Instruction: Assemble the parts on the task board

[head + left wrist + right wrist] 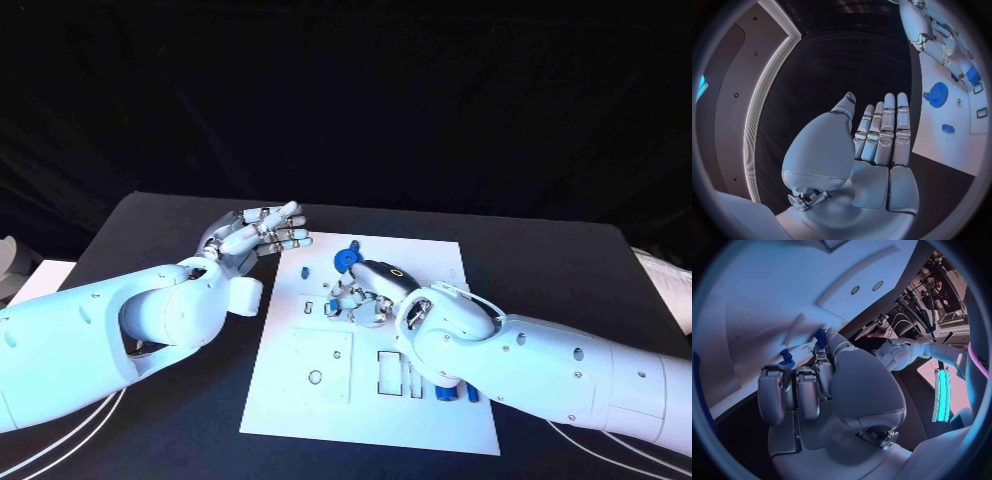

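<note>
White task board (433, 400), blue parts (348, 260), black table (173, 215), white and silver left hand (260, 232)

black table (548, 260), white task board (433, 420) on it

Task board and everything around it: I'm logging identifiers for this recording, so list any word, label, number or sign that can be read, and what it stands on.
None can be read.
Task board: no printed text, just outlined slots and holes.
Blue gear and the other blue parts: no markings to be seen.
Left hand and right hand: no label legible.
White sheets at the table's edges: too small and blurred to tell.
</note>
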### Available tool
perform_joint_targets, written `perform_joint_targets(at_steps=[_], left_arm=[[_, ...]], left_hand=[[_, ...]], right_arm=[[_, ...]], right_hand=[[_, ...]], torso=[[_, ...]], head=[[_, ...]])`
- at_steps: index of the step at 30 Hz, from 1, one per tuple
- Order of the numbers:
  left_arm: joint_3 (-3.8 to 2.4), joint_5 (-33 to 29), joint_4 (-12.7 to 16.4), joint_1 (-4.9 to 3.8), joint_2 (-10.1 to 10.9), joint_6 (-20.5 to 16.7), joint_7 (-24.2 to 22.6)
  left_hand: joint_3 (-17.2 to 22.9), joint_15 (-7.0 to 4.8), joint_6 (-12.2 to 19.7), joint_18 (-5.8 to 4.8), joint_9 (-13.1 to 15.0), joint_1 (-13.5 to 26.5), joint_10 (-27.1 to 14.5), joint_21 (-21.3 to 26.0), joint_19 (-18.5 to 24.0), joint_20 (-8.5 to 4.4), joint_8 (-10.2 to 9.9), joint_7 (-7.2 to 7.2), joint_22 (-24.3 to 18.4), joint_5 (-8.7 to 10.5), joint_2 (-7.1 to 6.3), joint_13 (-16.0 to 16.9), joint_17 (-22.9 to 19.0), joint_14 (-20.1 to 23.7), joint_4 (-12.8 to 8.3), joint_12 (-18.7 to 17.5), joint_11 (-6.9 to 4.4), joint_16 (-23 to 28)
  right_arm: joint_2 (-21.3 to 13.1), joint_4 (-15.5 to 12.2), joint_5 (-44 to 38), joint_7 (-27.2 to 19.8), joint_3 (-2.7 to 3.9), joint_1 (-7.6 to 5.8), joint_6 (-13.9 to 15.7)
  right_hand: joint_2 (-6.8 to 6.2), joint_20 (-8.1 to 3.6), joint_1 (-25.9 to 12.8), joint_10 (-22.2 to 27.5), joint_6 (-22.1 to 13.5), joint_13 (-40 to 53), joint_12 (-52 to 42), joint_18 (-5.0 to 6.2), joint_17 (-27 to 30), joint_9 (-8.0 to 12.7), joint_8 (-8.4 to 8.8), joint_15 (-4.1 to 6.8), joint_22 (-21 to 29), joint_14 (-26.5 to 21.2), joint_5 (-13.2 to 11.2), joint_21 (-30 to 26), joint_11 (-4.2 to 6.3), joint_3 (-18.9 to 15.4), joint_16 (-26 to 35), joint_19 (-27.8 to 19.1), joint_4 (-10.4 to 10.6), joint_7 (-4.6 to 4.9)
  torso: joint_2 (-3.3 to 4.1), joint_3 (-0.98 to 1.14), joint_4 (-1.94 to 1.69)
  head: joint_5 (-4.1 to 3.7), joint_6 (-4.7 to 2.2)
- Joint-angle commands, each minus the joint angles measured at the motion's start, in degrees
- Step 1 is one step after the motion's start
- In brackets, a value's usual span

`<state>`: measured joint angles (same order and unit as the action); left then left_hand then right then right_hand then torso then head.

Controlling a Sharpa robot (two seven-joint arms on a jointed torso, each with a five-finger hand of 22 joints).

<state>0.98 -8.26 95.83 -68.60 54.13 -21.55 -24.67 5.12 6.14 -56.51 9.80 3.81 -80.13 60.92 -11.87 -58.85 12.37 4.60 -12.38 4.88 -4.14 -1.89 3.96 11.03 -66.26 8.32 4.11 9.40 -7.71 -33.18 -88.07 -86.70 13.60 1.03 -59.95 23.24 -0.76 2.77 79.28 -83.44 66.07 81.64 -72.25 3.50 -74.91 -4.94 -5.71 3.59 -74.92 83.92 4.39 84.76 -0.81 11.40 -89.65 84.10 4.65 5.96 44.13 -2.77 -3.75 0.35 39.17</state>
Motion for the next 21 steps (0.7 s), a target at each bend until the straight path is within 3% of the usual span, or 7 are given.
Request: perform_joint_targets(at_steps=[1, 21], left_arm=[[-0.02, -0.15, 0.03, -0.05, -0.11, 1.2, -0.29], [-0.01, -0.15, 0.0, -0.05, -0.01, 1.24, -0.23]], left_hand=[[-0.08, 0.33, -0.04, 0.69, -0.01, 0.11, -0.12, 0.25, -0.24, 0.31, -0.39, -0.26, -0.05, 0.19, 0.55, -0.04, 0.06, -0.04, -0.35, -0.26, 0.11, 0.2], [-0.08, 0.33, -0.04, 0.69, -0.01, 0.11, -0.12, 0.25, -0.24, 0.31, -0.39, -0.26, -0.05, 0.19, 0.55, -0.04, 0.06, -0.04, -0.35, -0.26, 0.11, 0.2]], right_arm=[[-0.03, 0.14, -2.77, 1.91, -0.03, 0.12, -1.85], [-0.97, 0.04, -4.86, 4.15, -0.06, 0.3, -8.86]], right_hand=[[0.05, -0.37, -0.31, -0.41, 1.81, -2.66, -0.06, -1.14, -14.59, -0.31, -0.15, 0.18, -4.08, 5.97, -0.15, 0.14, 0.82, -0.24, -0.04, 0.82, 0.2, -1.36], [-0.81, -0.32, -1.16, 0.22, 1.5, -3.5, 1.52, -1.12, -14.18, -0.22, 0.24, 0.09, -3.97, 5.87, 0.52, 0.05, 0.67, -0.35, 0.22, 0.77, 0.26, -1.15]], torso=[[0.02, 0.01, -0.03], [0.02, 0.01, 0.08]], head=[[0.01, 0.12], [-0.06, 0.48]])
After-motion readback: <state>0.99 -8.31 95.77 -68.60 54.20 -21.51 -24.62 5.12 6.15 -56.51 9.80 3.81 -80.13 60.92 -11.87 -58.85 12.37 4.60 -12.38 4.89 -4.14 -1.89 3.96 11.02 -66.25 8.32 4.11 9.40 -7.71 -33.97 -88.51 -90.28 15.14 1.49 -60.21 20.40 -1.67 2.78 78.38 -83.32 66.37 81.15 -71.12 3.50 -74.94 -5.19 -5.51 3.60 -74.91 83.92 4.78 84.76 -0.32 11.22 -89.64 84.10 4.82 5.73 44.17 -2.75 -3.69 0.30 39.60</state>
